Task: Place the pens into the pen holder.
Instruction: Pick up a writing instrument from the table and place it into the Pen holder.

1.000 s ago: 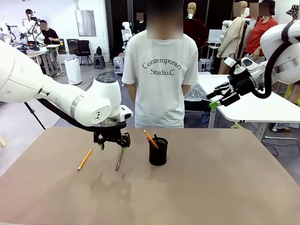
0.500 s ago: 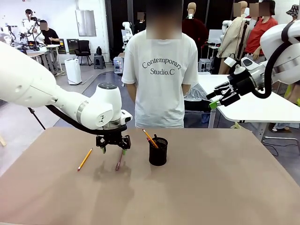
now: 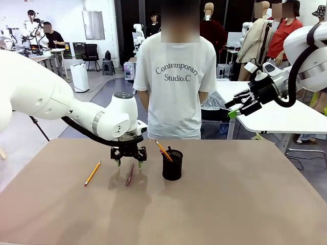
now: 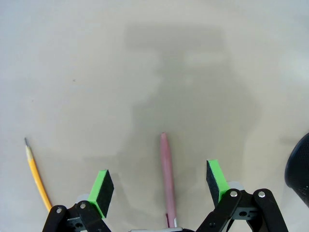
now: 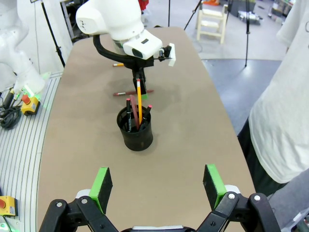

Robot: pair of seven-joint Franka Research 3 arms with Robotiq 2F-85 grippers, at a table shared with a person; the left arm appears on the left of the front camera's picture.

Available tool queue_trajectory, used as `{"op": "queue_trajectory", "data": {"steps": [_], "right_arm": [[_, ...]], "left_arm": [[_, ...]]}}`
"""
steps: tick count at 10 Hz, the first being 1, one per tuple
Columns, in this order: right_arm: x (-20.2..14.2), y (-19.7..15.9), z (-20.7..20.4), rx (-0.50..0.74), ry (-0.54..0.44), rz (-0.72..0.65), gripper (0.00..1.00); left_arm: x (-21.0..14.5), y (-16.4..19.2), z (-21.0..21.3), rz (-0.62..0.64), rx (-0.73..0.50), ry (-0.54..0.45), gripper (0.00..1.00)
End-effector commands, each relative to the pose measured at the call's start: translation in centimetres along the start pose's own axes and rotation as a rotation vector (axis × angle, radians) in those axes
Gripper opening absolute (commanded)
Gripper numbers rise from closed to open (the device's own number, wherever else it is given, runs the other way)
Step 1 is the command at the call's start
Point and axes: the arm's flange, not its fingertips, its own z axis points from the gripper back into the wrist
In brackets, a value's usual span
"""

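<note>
L gripper (image 3: 129, 162) hangs low over the table (image 3: 230, 204), jaws fully apart, nothing between them. The reddish-brown pen (image 3: 130, 173) lies flat right under it. In the L wrist view it runs up the middle of the gap between the green pads (image 4: 102, 192), clear of both. Its long axis runs near-to-far on the table w/ a slight tilt, i.e. crosswise to the line the pads close along (so a straight drop and squeeze looks right, no wrist roll needed, I'd judge).

Orange pencil (image 3: 92, 173) lies further left, well apart from the pen, outside the L pad. Pen holder (image 3: 172, 165) stands upright just right of the L gripper, w/ an orange pencil and some darker pens leaning in it.

R gripper (image 3: 232, 109) is raised at far right, off past the table edge, jaws wide and empty. L arm is far nearer to both loose pens.

Hard to tell:
- The pen's lower end in the L wrist view is cut off under the gripper body.
- How high the pads sit above the pen isn't clear.
- Exact pen count in the holder is unclear; they overlap.
</note>
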Motion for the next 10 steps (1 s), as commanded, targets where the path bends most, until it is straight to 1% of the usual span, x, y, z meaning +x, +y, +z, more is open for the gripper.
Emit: {"op": "queue_trajectory", "data": {"steps": [1, 2, 3, 5, 8, 10], "right_arm": [[0.2, 0.0, 0.1, -0.002, 0.0, 0.005, 1.0], [0.2, 0.0, 0.1, -0.002, 0.0, 0.005, 1.0], [0.2, 0.0, 0.1, -0.002, 0.0, 0.005, 1.0], [0.2, 0.0, 0.1, -0.002, 0.0, 0.005, 1.0], [0.2, 0.0, 0.1, -0.002, 0.0, 0.005, 1.0], [0.2, 0.0, 0.1, -0.002, 0.0, 0.005, 1.0]], "left_arm": [[0.7, 0.0, -0.2, 0.026, -0.01, 0.027, 1.0], [0.8, -0.1, -0.3, 0.028, -0.011, 0.026, 1.0], [0.9, 0.1, -0.7, 0.009, -0.012, 0.0, 0.97], [1.3, 0.5, -1.1, 0.016, -0.014, -0.015, 0.58], [1.4, 0.6, -1.3, 0.026, -0.02, -0.007, 0.0], [1.5, 0.8, -1.2, 0.025, -0.025, -0.001, 0.0]]}}
